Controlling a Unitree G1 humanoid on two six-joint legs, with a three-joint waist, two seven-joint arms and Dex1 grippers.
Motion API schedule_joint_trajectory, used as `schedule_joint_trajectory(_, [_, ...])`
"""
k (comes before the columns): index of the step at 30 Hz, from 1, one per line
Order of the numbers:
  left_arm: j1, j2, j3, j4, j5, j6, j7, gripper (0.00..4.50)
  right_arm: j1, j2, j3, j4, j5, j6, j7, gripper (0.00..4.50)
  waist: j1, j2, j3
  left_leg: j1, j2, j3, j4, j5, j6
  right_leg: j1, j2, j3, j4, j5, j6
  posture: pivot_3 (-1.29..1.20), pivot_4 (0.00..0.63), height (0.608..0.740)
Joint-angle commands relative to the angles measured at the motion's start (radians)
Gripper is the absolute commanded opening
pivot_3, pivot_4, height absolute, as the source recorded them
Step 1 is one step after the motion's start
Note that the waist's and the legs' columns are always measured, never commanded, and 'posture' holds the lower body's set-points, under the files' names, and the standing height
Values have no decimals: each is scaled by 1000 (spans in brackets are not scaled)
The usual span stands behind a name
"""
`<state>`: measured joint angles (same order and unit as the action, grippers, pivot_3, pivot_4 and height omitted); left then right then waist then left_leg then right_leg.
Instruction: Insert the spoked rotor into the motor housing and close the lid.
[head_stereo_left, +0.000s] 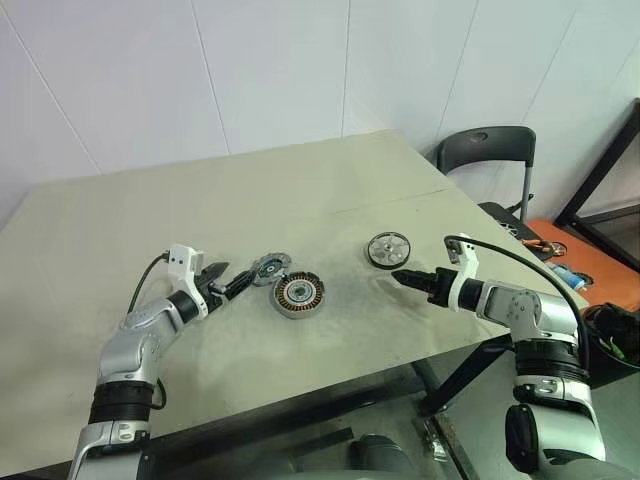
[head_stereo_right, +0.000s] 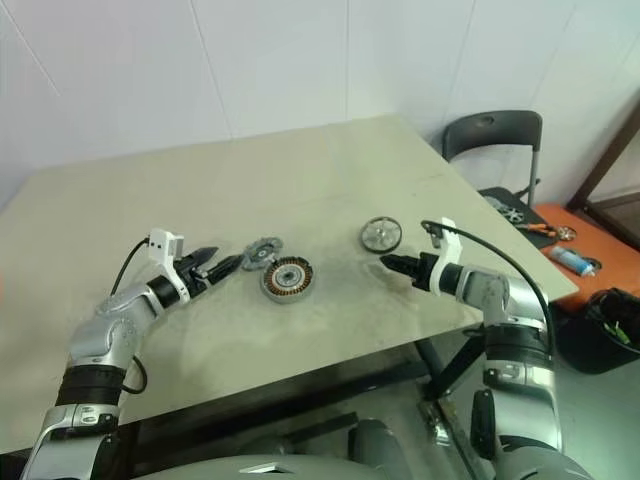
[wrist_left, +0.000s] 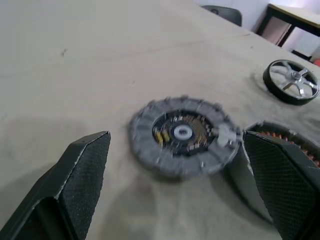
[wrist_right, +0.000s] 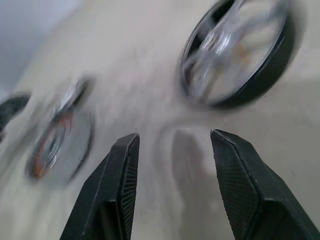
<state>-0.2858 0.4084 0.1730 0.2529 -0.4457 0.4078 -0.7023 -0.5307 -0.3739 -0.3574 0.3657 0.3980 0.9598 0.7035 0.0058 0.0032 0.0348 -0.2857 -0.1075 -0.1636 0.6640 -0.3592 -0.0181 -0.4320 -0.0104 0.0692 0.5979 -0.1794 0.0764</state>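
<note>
The left gripper (head_stereo_left: 232, 284) is wide open at the lid, which lies on the table beside the motor housing (head_stereo_left: 298, 294); next comes pinching its rim; the right gripper (head_stereo_left: 402, 278) is parted, holding nothing.

Even, soft room light, bright on the walls; faint short shadows lie on the table (head_stereo_left: 330, 180). The head views are sharp. The left wrist view is slightly soft. The right wrist view is heavily smeared, with glare on the shiny spoked disc (wrist_right: 240, 50).
</note>
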Motion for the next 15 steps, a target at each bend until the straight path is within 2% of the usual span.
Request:
schedule_joint_trajectory(1, [-11, 8, 5, -7, 4, -15, -13, 4500, -71, 8, -163, 75, 87, -48, -119, 2348, 2, 0, 0, -1, 0, 0, 0, 0, 1, 0, 0, 0, -1, 2, -3, 0, 0, 740])
schedule_joint_trajectory(4, [0, 15, 7, -9, 4, -13, -23, 4500, -78, 26, -253, 120, 129, -93, -209, 2348, 7, 0, 0, -3, 0, 0, -2, -1, 1, -3, 0, 0, -2, 2, -3, 0, 0, 740])
schedule_joint_trajectory(6, [0, 21, 11, -1, 3, -13, -29, 4500, -53, 39, -235, 101, 118, -138, -231, 2709, 6, 0, 0, -3, 0, 0, -3, -1, 2, -3, 0, 0, -3, 1, -3, 0, 0, 740])
schedule_joint_trajectory(8, [-4, 27, 11, 11, 6, -16, -35, 4500, -39, 54, -222, 80, 132, -128, -240, 3250, 4, 0, 0, -4, 0, 0, -3, -2, 3, -4, 0, 0, -3, 1, -3, 0, 0, 740])
schedule_joint_trajectory(11, [-13, 30, 12, 22, 5, -17, -39, 4500, -37, 61, -213, 72, 172, -58, -245, 4321, 1, 0, 0, -4, 0, 2, -2, -2, 4, -4, 0, 2, -3, 1, -3, 0, 0, 740])
schedule_joint_trajectory(12, [-16, 30, 11, 25, 5, -18, -40, 4500, -33, 63, -205, 62, 183, -38, -242, 4478, 1, 0, 0, -4, 0, 2, -2, -2, 4, -4, 0, 2, -3, 2, -3, 0, 0, 740])
schedule_joint_trajectory(15, [-24, 30, 10, 33, 6, -20, -44, 4500, -24, 69, -193, 46, 208, -2, -250, 4478, 0, 0, 0, -3, 0, 2, -2, -3, 4, -3, 0, 2, -2, 2, -3, 0, 0, 740])
